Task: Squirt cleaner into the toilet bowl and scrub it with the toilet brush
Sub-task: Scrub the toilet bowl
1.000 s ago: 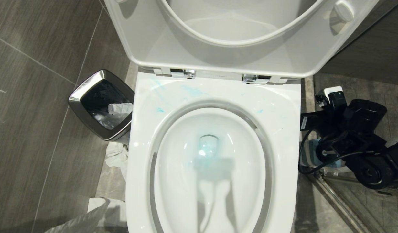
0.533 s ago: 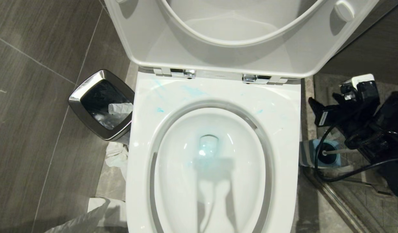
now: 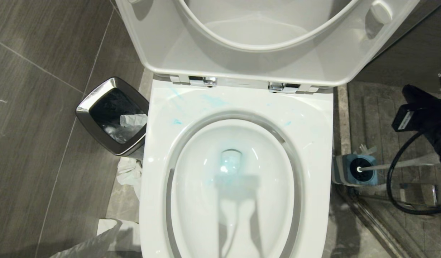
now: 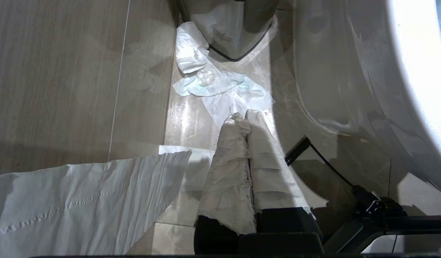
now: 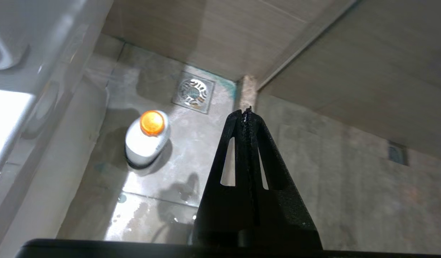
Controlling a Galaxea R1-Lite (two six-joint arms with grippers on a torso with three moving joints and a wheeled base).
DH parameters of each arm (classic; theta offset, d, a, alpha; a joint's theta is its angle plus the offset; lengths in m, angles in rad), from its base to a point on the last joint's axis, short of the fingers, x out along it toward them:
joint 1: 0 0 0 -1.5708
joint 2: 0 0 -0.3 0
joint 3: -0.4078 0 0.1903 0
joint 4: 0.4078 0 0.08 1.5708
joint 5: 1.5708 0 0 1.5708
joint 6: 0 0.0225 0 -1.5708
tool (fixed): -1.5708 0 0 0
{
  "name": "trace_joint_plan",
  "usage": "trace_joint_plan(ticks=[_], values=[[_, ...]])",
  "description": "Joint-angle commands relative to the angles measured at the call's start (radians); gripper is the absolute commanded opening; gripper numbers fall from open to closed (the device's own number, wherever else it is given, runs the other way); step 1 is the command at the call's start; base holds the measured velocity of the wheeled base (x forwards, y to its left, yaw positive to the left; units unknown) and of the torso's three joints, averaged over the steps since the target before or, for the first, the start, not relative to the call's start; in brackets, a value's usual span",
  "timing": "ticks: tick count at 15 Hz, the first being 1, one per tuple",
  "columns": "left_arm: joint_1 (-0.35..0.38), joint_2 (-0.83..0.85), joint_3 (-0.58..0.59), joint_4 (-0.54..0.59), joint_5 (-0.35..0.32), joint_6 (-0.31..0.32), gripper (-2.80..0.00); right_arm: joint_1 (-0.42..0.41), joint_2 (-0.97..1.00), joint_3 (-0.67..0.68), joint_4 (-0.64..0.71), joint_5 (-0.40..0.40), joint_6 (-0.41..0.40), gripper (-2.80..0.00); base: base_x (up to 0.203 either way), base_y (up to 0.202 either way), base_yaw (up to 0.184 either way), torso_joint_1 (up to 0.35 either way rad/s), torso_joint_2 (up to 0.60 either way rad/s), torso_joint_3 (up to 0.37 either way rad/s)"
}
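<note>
Vs a second ago: right arm has pulled away from the toilet's right side toward the frame edge, uncovering the toilet brush in its blue-and-grey striped holder on the floor just right of the toilet bowl; white handle leans out to the right, nothing gripping it. Right gripper fingers have gone from spread to pressed tip to tip, holding nothing, hanging over the floor tiles. Cleaner stands upright on the floor beside the toilet base, near the floor drain, apart from the gripper. Left gripper: cloth-wrapped fingers together, holding nothing, above crumpled tissue on the floor left of the toilet. Bowl has turquoise smears on the rim, tinted water; lid up. Waste bin unchanged.
</note>
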Motion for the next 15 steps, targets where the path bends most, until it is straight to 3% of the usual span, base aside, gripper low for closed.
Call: trace_joint_plan(ticks=[1, 6, 10, 12, 13, 15], values=[[0.001, 0.001, 0.008, -0.001, 0.0, 0.001, -2.8, 0.0, -0.106, 0.046, 0.005, -0.004, -0.004, -2.8, 0.0, 0.0, 0.0, 0.0, 0.0, 0.0], [0.001, 0.001, 0.008, -0.001, 0.0, 0.0, -2.8, -0.004, -0.238, 0.101, 0.05, -0.004, -0.011, -2.8, 0.0, 0.0, 0.0, 0.0, 0.0, 0.0], [0.001, 0.001, 0.008, -0.001, 0.0, 0.0, -2.8, 0.002, -0.231, 0.123, 0.053, 0.0, -0.054, -2.8, 0.0, 0.0, 0.0, 0.0, 0.0, 0.0], [0.001, 0.001, 0.008, -0.001, 0.0, 0.0, -2.8, 0.007, -0.256, 0.137, 0.15, 0.013, -0.061, -2.8, 0.0, 0.0, 0.0, 0.0, 0.0, 0.0], [0.001, 0.001, 0.008, -0.001, 0.0, 0.001, -2.8, 0.004, -0.306, 0.135, 0.259, 0.054, -0.057, -2.8, 0.0, 0.0, 0.0, 0.0, 0.0, 0.0], [0.001, 0.001, 0.008, -0.001, 0.0, 0.001, -2.8, -0.021, -0.445, 0.122, 0.515, 0.256, -0.037, -2.8, 0.0, 0.0, 0.0, 0.0, 0.0, 0.0]])
